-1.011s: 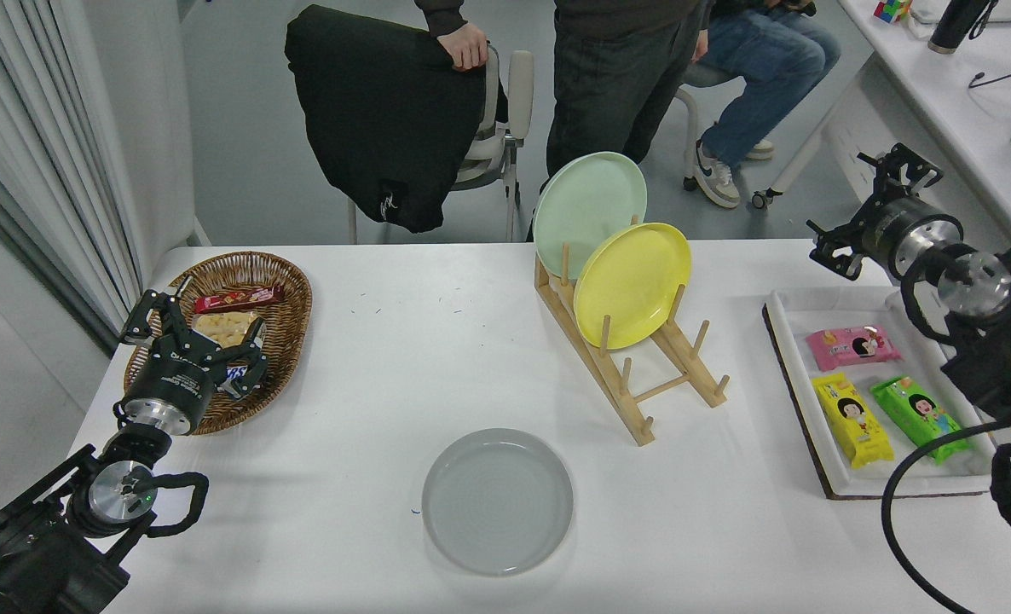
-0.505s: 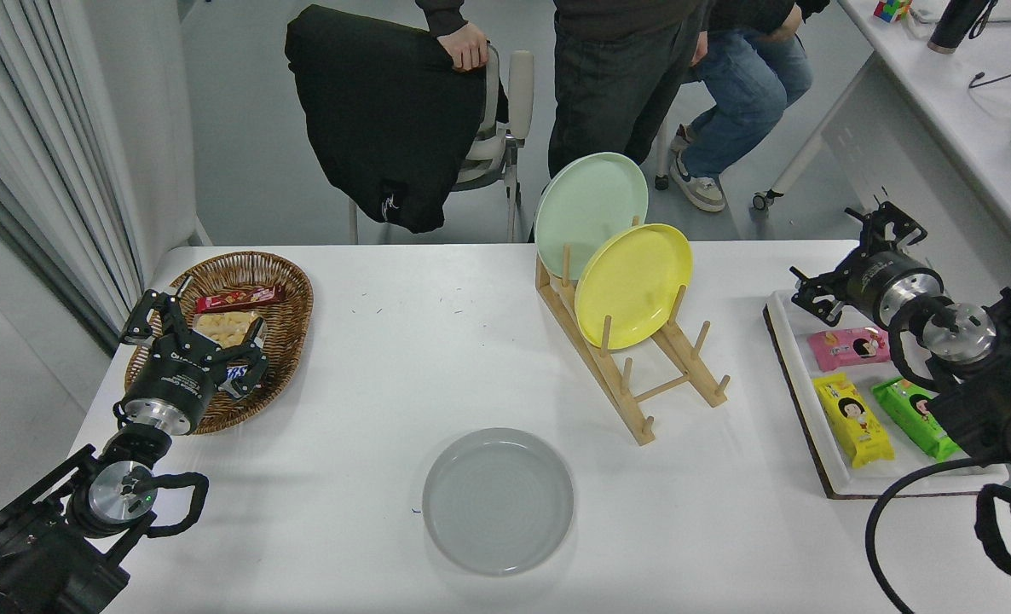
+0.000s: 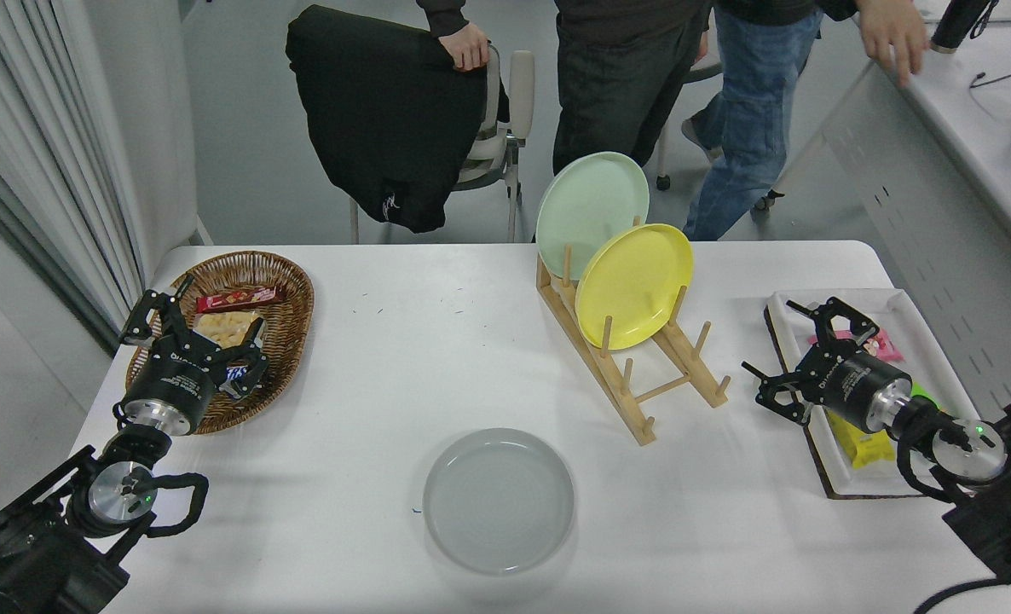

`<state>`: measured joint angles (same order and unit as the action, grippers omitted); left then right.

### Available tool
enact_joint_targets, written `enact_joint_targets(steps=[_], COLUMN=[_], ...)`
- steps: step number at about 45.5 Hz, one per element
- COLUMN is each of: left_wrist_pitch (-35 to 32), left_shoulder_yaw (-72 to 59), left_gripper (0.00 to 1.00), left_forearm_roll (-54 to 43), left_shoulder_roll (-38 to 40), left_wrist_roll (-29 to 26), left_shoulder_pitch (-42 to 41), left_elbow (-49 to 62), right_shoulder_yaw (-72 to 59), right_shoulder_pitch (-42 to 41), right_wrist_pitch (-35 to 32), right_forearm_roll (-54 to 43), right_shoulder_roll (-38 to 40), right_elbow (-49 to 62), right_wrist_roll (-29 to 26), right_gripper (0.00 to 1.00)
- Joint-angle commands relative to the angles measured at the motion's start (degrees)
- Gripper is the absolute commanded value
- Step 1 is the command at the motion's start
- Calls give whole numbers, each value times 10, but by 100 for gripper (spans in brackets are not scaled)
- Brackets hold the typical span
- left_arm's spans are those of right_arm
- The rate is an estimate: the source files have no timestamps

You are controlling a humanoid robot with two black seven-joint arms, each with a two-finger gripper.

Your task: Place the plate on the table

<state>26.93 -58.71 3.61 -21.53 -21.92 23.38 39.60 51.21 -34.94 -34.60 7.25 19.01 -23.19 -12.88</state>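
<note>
While plate [image 3: 498, 501] lies flat, right hand [image 3: 800, 358] gapes empty.

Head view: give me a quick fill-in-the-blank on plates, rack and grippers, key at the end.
1. The grey plate lies flat on the ____.
2. The wooden rack holds ____ plates.
3. In the rack, the yellow plate stands nearer the camera than the ____ plate.
4. The right gripper hovers by the white ____.

Missing: table; two; mint-green; tray

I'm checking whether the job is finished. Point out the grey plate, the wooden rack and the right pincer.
grey plate [image 3: 498, 501], head view, centre of its flat well.
wooden rack [image 3: 623, 385], head view, on its near base rail.
right pincer [image 3: 791, 354], head view, midway between its open fingertips.
</note>
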Motion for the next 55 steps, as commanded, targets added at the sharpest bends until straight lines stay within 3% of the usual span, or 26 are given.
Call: enact_joint_targets(steps=[1, 13, 55], left_wrist_pitch=[0, 0, 0], left_shoulder_yaw=[0, 0, 0], left_gripper=[98, 98, 98], left_forearm_roll=[0, 0, 0], left_shoulder_roll=[0, 0, 0], left_wrist_roll=[0, 0, 0], left_shoulder_pitch=[0, 0, 0], left_elbow=[0, 0, 0], right_shoulder_yaw=[94, 214, 242], right_shoulder_pitch=[43, 41, 11], right_wrist_pitch=[-13, 32, 44], right_forearm_roll=[14, 13, 28], right_shoulder_roll=[0, -20, -22], right_elbow=[-34, -30, 19], right_wrist_roll=[2, 12, 15], right_gripper=[100, 100, 100])
